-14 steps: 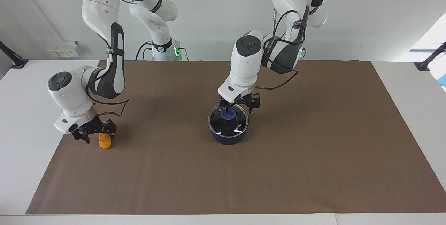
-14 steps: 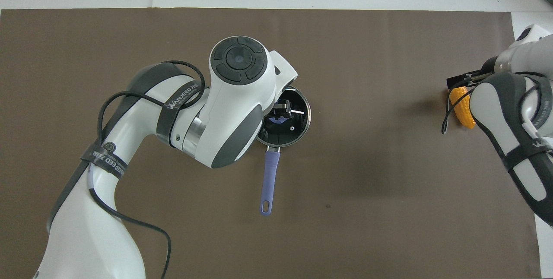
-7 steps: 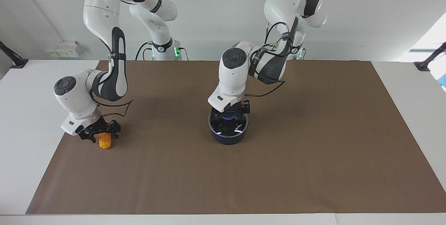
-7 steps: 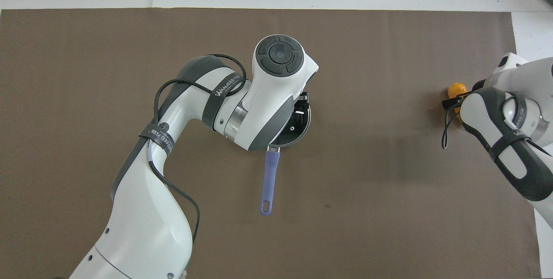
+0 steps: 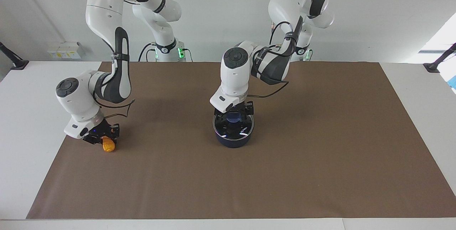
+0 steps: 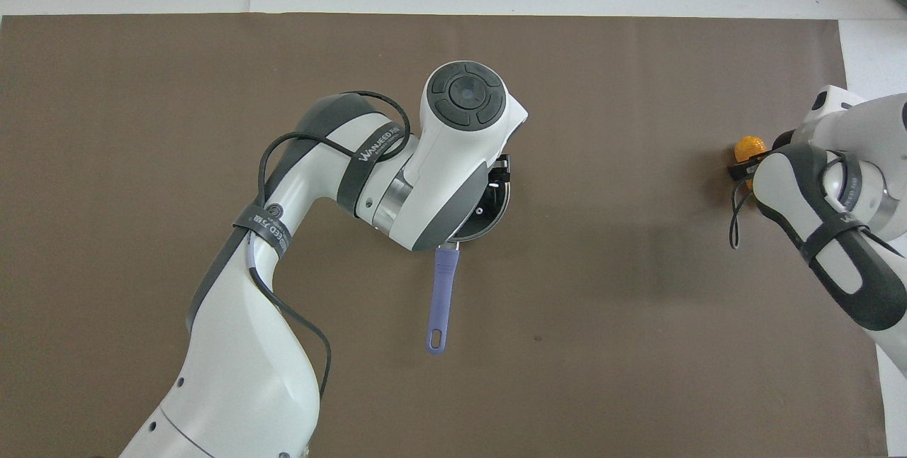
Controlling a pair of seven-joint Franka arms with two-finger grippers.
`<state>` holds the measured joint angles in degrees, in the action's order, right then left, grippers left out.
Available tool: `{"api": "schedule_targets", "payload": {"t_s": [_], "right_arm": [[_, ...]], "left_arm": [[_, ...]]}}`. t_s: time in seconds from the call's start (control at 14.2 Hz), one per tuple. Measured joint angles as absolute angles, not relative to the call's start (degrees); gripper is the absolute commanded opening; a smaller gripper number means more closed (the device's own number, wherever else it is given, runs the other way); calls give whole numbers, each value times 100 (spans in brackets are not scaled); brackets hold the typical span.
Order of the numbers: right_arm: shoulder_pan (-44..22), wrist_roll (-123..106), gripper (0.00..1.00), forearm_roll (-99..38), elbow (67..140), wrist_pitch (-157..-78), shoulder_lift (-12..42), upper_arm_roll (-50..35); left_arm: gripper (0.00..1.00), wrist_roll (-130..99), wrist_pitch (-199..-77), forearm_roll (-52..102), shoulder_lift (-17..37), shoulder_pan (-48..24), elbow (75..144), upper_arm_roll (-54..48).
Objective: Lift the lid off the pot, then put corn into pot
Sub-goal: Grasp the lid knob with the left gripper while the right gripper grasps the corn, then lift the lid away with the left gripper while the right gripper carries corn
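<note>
From the facing view, the lid is sitting on the pot in the middle of the brown mat, so the first step is not done. The left gripper is poised right down at the lid's blue knob, its fingers spread on either side of it and not yet pinching. Toward the right arm's end of the table, the right gripper is clenched on the corn, which is resting low at the mat. So both grabs are being set up, but the lifting, the carrying and the drop into the pot are all left to do. The mat is covering most of a white table, with a plain pale wall above.

From the overhead view, the left arm is hiding most of the pot; only a sliver of the lid's rim is showing, and the long blue handle is pointing back toward the robots. The corn is peeking out from under the right arm's wrist, near the mat's edge.
</note>
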<state>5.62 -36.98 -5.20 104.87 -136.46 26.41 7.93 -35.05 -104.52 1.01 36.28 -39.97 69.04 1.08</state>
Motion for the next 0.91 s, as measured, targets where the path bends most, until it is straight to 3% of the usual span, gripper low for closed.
{"api": "schedule_targets", "payload": {"t_s": [0.14,0.28,0.42,0.49,0.91], "right_arm": [[562,-3698,0,-529,10467,-13646,2626,792],[555,-3635,0,-549,10384,-13641,2584,773],[497,-3269,0,-558,10282,-13610,2467,691],[413,-3024,0,-559,10242,-13587,2380,654],[-446,-1679,0,-559,10170,-13386,1869,619]], "left_arm": [[69,-3505,-10418,98,3628,-4001,6902,110],[29,-3505,-10405,97,3628,-4002,6897,114],[7,-3505,-10382,95,3629,-4004,6886,114],[0,-3505,-10379,95,3629,-4005,6886,114],[0,-3508,-10247,93,3590,-4019,6801,192]]}}
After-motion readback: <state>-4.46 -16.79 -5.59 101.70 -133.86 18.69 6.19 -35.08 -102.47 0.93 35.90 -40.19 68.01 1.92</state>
